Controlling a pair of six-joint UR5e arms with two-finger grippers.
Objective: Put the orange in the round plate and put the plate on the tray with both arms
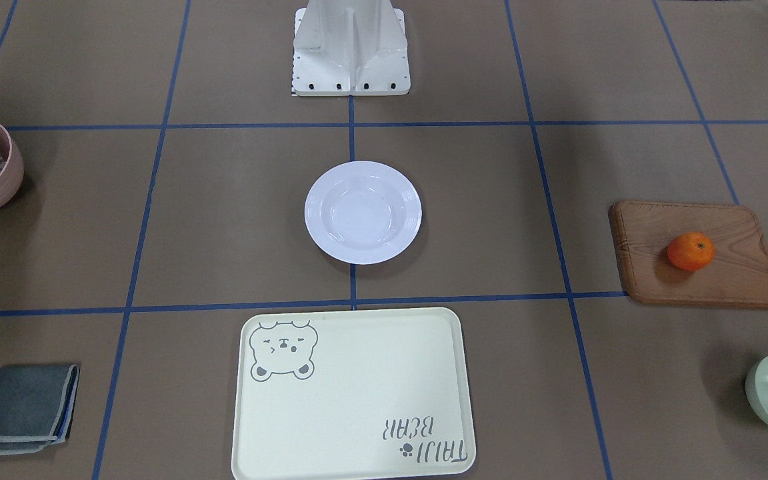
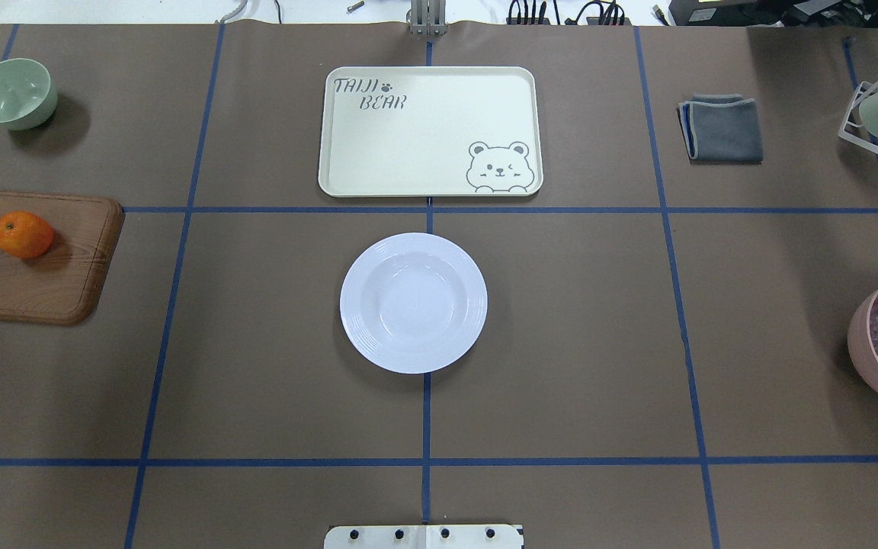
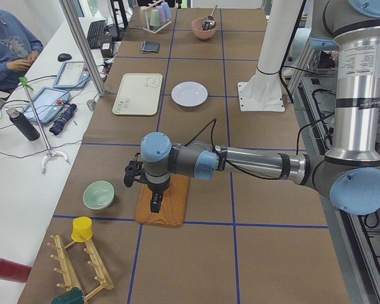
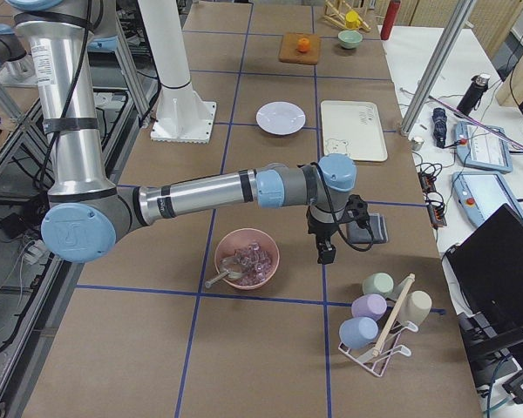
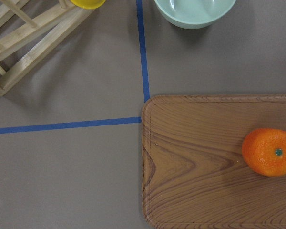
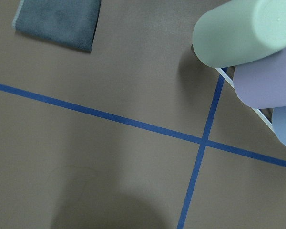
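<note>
Two unreadable grips: left hand (image 3: 155, 205), right hand (image 4: 325, 253), spread or pressed together cannot tell | orange (image 1: 690, 251) on wooden board (image 1: 711, 283) just below left hand | round plate (image 2: 413, 303), tray (image 2: 424, 141) between hands, well apart.

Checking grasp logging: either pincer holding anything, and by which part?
Nothing held: orange lies free on the wooden board, round plate empty on the table. Whether the left pincer or right pincer is open cannot be told.
</note>
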